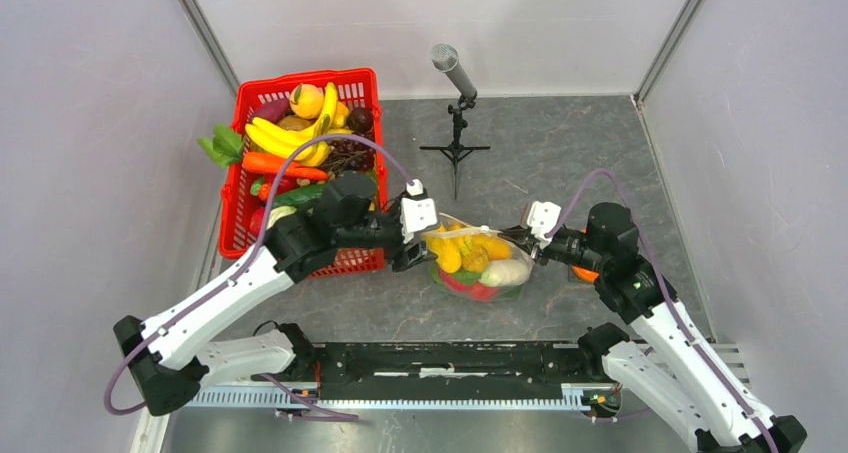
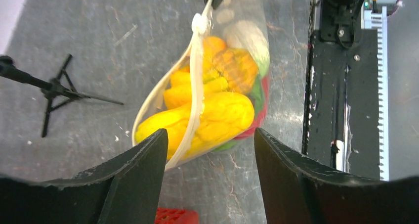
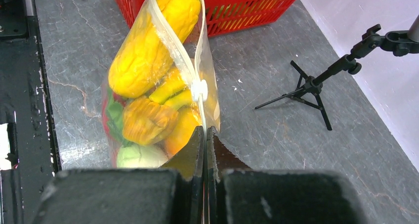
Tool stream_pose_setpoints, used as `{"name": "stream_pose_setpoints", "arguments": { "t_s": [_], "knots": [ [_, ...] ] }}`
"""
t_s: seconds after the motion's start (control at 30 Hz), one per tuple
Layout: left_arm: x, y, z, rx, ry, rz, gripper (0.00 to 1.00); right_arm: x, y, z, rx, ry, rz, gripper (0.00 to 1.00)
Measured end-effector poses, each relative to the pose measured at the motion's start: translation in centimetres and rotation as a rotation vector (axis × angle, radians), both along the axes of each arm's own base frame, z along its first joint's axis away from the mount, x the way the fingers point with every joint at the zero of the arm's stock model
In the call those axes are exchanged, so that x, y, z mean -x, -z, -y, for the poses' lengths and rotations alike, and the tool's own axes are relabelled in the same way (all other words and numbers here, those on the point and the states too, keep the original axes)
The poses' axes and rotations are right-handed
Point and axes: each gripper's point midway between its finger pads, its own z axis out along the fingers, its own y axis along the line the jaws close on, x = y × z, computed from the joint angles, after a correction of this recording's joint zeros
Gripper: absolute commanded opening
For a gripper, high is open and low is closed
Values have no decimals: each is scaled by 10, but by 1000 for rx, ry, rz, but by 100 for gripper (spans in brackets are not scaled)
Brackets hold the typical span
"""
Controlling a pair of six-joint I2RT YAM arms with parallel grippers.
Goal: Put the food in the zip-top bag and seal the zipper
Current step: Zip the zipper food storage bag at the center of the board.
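Note:
The zip-top bag (image 1: 478, 261) lies on the grey table between my arms, filled with food: yellow pieces (image 2: 217, 117), orange pieces (image 3: 148, 120), a pale green piece (image 3: 141, 156), and red and green ones. My right gripper (image 3: 205, 130) is shut on the bag's zipper (image 3: 197, 61) edge, just behind the white slider (image 3: 199, 89). Beyond the slider the mouth gapes open. My left gripper (image 2: 210, 135) is open and empty, with its jaws on either side of the bag's other end without touching it. In the top view the left gripper (image 1: 420, 245) and right gripper (image 1: 518, 236) flank the bag.
A red lattice basket (image 1: 245, 188) full of more toy fruit stands at the back left, close behind my left arm. A microphone on a small tripod (image 1: 457, 123) stands behind the bag. An orange piece (image 1: 585, 272) lies under my right arm. A black rail (image 1: 450, 358) runs along the near edge.

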Motion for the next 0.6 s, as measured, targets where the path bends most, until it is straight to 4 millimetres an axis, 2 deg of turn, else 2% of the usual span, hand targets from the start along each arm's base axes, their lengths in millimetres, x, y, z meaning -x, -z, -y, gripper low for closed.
{"name": "stream_pose_setpoints", "arguments": {
  "t_s": [0.1,0.2,0.4,0.6],
  "knots": [
    [-3,18,2,-49,-4,-40,73,1,-1,0,-5,0,-1,0],
    [-7,26,4,-64,-13,-47,73,3,-4,0,-14,-4,-1,0],
    [-16,28,5,-46,-46,-11,76,7,-9,0,-31,-11,9,0],
    [-18,36,7,-54,-51,-17,71,8,-12,-2,-46,-19,8,0]
  ]
}}
